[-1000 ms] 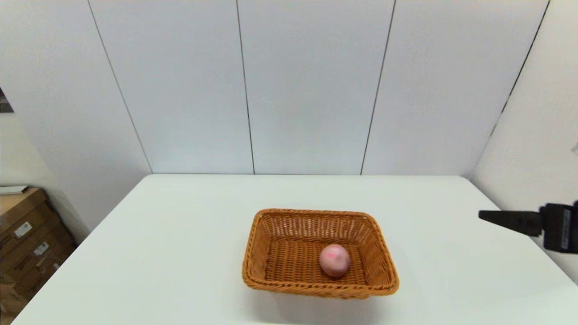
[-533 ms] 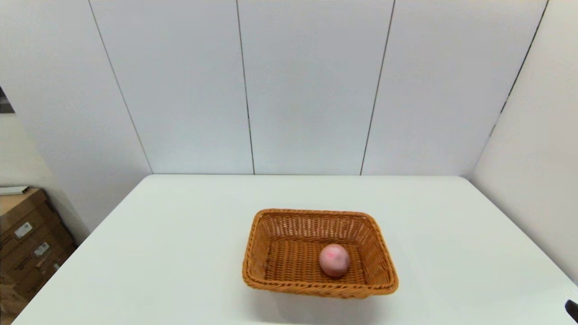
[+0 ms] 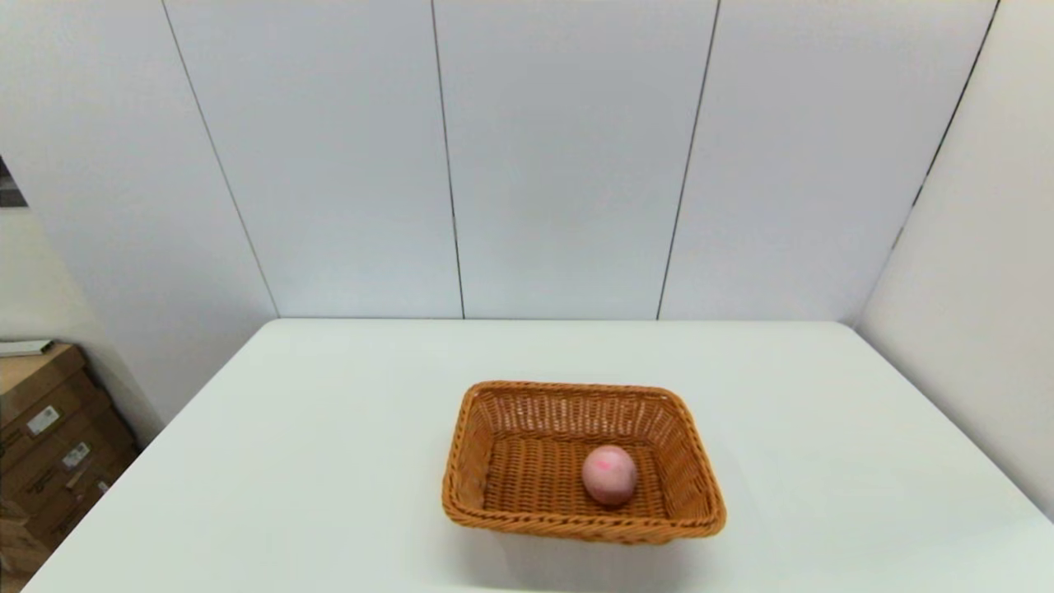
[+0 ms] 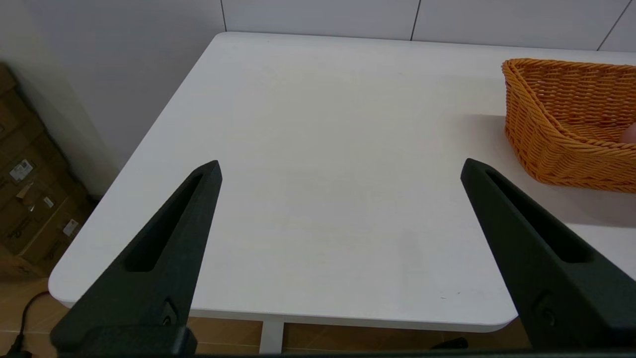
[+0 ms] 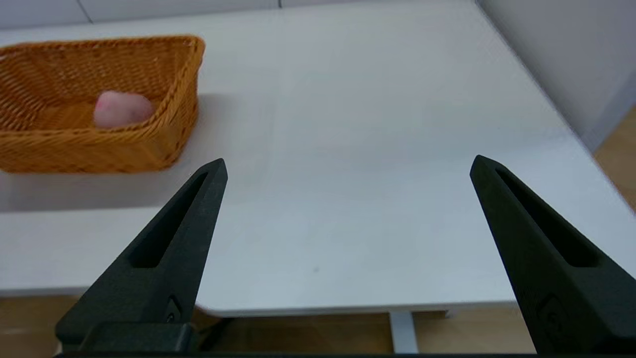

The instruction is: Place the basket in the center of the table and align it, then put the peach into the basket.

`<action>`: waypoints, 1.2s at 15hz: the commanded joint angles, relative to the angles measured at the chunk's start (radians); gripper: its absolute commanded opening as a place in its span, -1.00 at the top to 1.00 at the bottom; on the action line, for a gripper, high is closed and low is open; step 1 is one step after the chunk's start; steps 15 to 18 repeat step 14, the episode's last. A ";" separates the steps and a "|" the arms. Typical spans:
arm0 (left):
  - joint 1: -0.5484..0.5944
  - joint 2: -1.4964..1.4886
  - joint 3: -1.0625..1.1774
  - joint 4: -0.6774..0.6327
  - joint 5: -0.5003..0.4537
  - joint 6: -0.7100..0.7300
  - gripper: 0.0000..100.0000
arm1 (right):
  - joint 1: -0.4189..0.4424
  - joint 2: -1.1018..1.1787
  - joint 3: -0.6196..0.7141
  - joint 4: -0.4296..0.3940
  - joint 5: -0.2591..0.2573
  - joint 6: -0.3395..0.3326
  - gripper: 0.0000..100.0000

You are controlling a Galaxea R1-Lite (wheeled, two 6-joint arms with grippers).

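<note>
Both hands sit back past the near edge of the white worktop (image 3: 329, 428), out of the head view, the left hand (image 4: 340, 169) and right hand (image 5: 348, 166) each spread wide and empty. One wicker basket (image 3: 583, 461) stands mid-worktop, the pink peach (image 3: 609, 475) resting on its floor, right of middle.

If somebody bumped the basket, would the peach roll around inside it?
Probably a little. The peach is round and sits loose on the flat woven floor of the basket, with open floor on its left, so it could likely roll that way. The flared walls rise above it, so it probably would not roll out. The rough weave may slow it.
</note>
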 commanded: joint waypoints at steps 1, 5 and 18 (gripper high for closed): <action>0.000 0.000 0.001 0.001 0.001 -0.001 -1.00 | 0.001 -0.023 0.012 0.008 0.001 -0.040 -1.00; 0.000 0.000 0.001 0.001 0.001 -0.001 -1.00 | 0.001 -0.038 0.017 0.005 0.012 -0.052 -1.00; 0.000 0.000 0.001 0.001 0.001 -0.001 -1.00 | 0.001 -0.038 0.017 0.005 0.012 -0.051 -1.00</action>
